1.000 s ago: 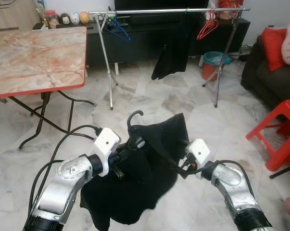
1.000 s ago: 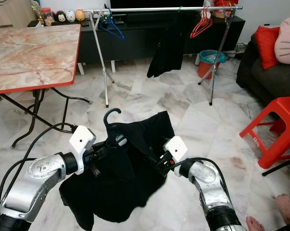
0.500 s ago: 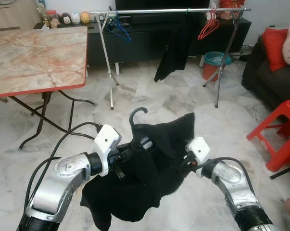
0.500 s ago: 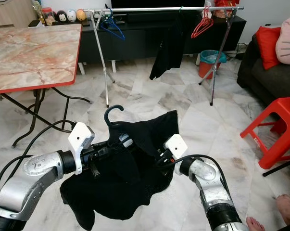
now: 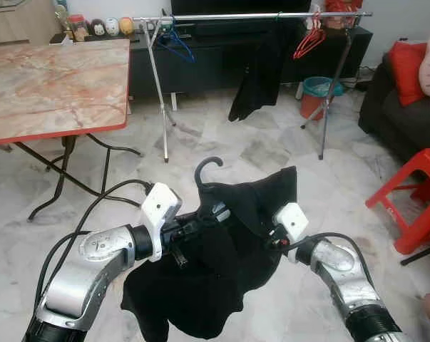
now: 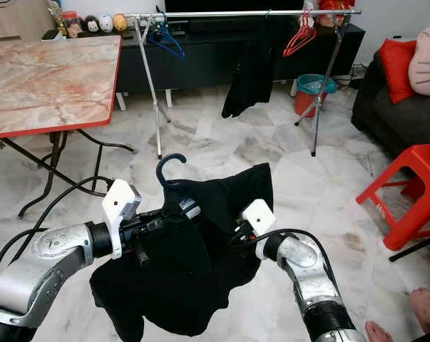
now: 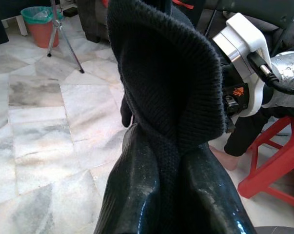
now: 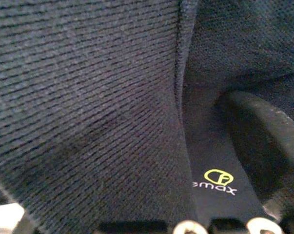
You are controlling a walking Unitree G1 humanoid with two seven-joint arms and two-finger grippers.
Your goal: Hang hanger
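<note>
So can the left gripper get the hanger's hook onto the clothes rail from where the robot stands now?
Probably not yet. The left gripper holds the black hanger with its garment low, and open marble floor lies between it and the clothes rail. Nothing blocks the way.

Both pincers raised, only the left clamped.

Ahead of you the pale marble floor carries a folding table at left, a clothes rack across the back, a red stool at right and a teal-lined orange bin behind the rack.
</note>
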